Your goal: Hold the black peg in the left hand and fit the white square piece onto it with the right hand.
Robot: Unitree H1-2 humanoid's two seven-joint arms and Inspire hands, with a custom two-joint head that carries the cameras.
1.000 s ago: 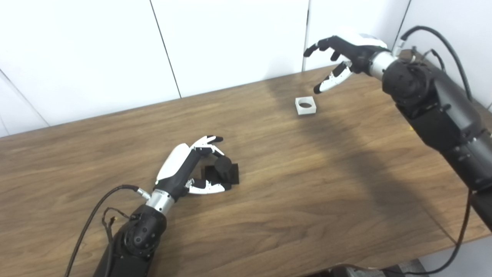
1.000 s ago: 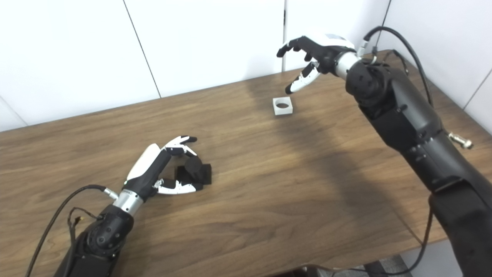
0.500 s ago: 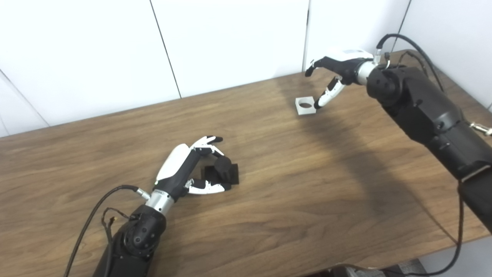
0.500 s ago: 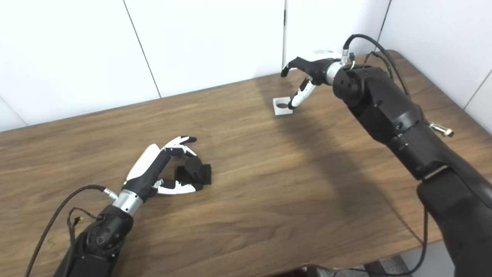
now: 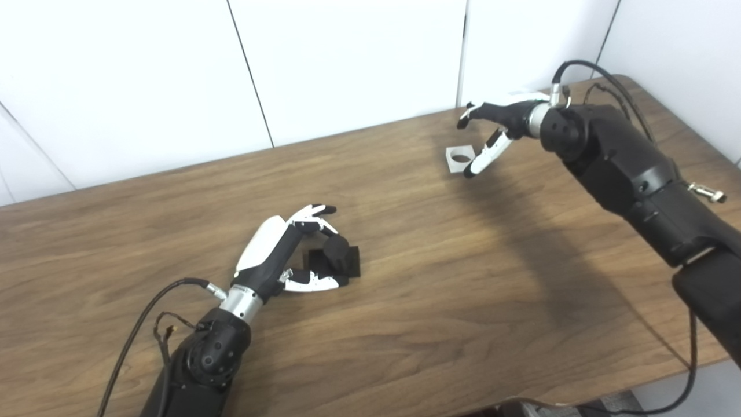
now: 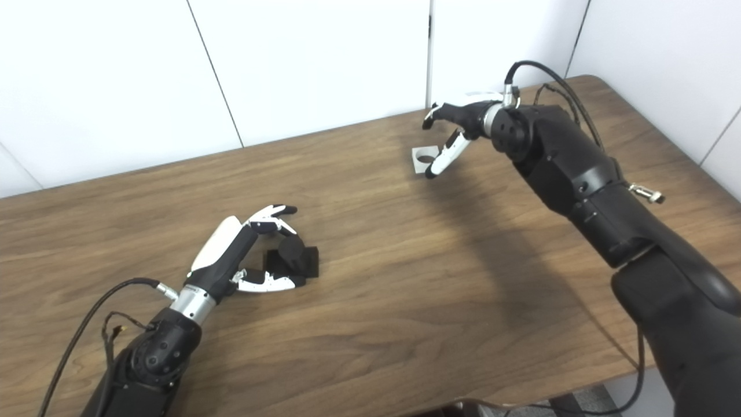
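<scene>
Two hands are at work: the left hand (image 5: 272,255) curls loosely around the black peg (image 5: 338,258) on the table (image 5: 440,278). The right hand (image 5: 492,124), fingers apart, reaches around the white square piece (image 5: 460,158) far away. It could push the piece away instead of grabbing it.

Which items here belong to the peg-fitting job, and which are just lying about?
Job:
- black peg, beside left hand
- white square piece, at right hand

Lying about:
- nothing loose; only the table and arm cables
</scene>
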